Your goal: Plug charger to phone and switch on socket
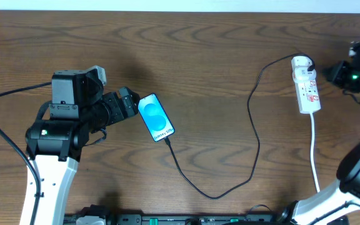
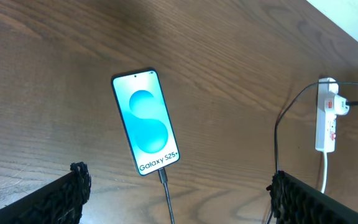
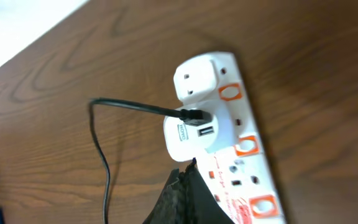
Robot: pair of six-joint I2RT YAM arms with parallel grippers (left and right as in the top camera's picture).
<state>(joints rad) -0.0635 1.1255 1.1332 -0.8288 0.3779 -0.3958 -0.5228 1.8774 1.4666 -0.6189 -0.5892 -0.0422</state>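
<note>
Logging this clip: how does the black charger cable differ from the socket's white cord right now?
The charger cable is black and thin; the white cord is thicker. The charger cable swings in a wide loop from the adapter on the socket to the bottom edge of the phone; the white cord runs almost straight toward the near edge of the table. Both start at the socket and lie on the table.

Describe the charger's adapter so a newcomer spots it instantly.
On the wooden table, find the white power strip at its right end. The adapter is the white block plugged into it, the only one with a black cable entering it.
</note>
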